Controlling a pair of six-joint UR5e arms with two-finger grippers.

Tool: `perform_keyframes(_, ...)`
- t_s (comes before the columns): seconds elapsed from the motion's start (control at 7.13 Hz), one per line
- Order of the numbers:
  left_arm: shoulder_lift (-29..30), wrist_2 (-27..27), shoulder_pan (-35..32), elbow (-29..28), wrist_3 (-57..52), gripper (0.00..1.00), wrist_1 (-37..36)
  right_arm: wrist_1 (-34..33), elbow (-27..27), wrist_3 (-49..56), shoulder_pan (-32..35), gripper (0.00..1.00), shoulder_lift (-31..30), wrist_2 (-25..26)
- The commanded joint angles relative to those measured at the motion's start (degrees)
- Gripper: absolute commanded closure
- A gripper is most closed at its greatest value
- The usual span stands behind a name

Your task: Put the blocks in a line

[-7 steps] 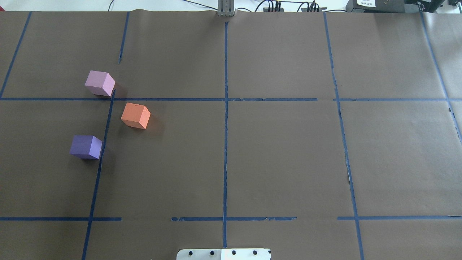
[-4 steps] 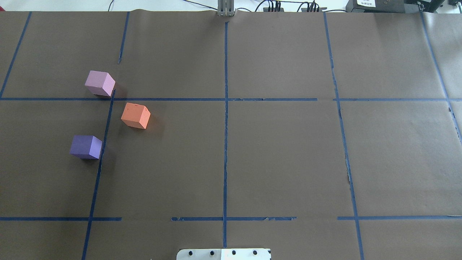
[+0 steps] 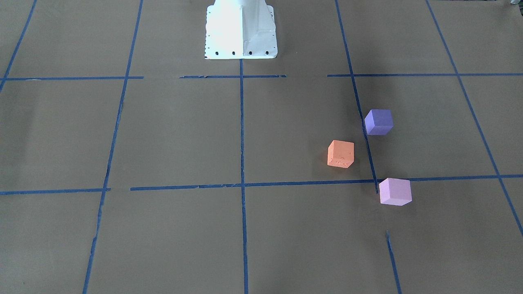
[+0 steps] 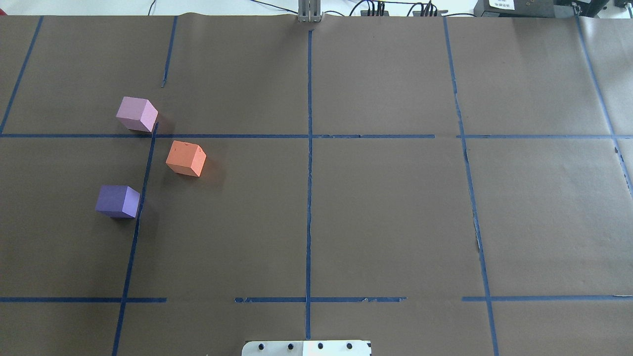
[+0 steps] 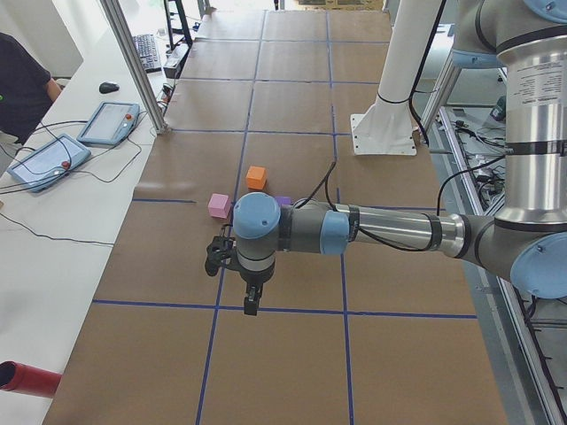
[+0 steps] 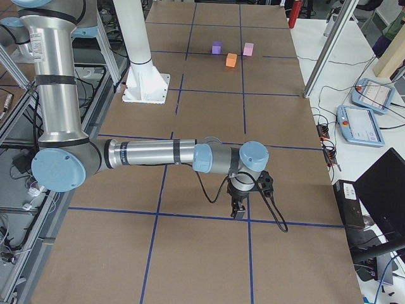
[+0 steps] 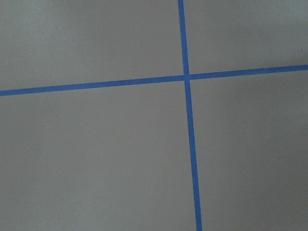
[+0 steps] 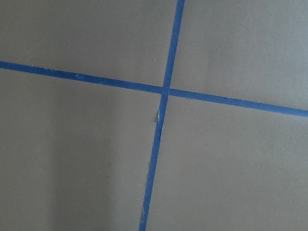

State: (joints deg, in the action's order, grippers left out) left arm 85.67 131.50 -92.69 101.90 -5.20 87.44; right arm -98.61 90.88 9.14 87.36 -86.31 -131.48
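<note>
Three cubes stand apart on the brown paper on my left side. The pale pink block (image 4: 137,113) is farthest, the orange block (image 4: 186,158) is in the middle and offset toward the centre, and the dark purple block (image 4: 117,201) is nearest. They also show in the front view: pink (image 3: 394,191), orange (image 3: 340,154), purple (image 3: 378,121). My left gripper (image 5: 251,303) hangs over the table's left end, well away from the blocks. My right gripper (image 6: 239,212) hangs over the right end. Both show only in the side views, so I cannot tell whether they are open or shut.
Blue tape lines (image 4: 309,148) form a grid on the paper. My white base (image 3: 240,28) stands at the near edge. Teach pendants (image 5: 44,161) and cables lie on the operators' side bench, with a person (image 5: 22,84) there. Both wrist views show only paper and tape crossings.
</note>
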Motion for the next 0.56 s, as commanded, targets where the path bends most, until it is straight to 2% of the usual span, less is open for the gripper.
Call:
perform_keyframes(0.0, 3.0, -1.24, 5.2, 0.58, 5.77, 0.0, 0.1, 0.0, 0.0, 0.0, 0.0, 0.0, 0.0, 0.0)
perform_keyframes(0.14, 6.23, -1.5, 8.37, 0.84, 9.99, 0.0, 0.1, 0.0, 0.0, 0.0, 0.0, 0.0, 0.0, 0.0)
perform_keyframes(0.42, 12.29, -1.51, 16.19, 0.93, 10.56, 0.0, -0.07, 0.0, 0.0, 0.0, 0.0, 0.0, 0.0, 0.0)
